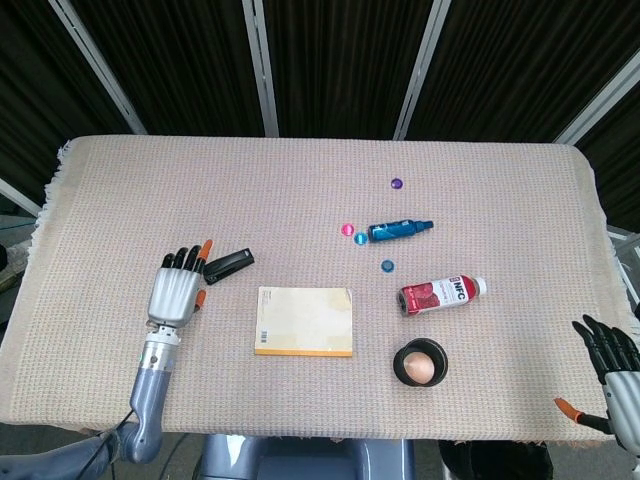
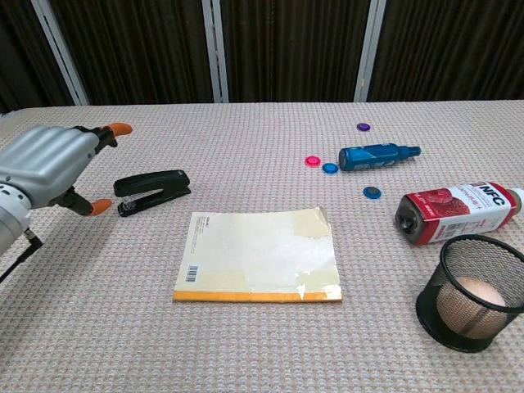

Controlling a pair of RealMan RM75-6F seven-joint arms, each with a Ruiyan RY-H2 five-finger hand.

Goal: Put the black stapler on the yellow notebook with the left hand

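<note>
The stapler (image 1: 229,265) is seen lying flat on the woven cloth (image 1: 120,180), at the left of the table, just beyond the far left corner of the notebook (image 1: 305,321). The two are near but apart, and a strip of bare cloth is left between them. The notebook lies flat with its pale cover up and its yellow edge toward the robot.

The left hand (image 1: 176,288) is held just beside the stapler, on its left, with the fingers (image 2: 119,128) spread apart and nothing gripped. In the chest view the stapler's left end is seen between an orange tip above and an orange tip below; whether it is touched cannot be told. Nothing is placed between the stapler and the notebook.

The right hand (image 1: 612,370) is seen at the near right edge of the table, well away from everything, with dark fingers apart and nothing held.

To the right of the notebook, a black mesh cup (image 2: 473,292) is set upright with a pale egg-like thing inside. Beyond it a red bottle (image 2: 458,210) is laid on its side, and farther back a blue bottle (image 2: 377,155) also on its side. Small discs are scattered around the blue bottle: a pink one (image 2: 312,160), a blue one (image 2: 330,168), a dark blue one (image 2: 372,192) and a purple one (image 2: 363,127).
</note>
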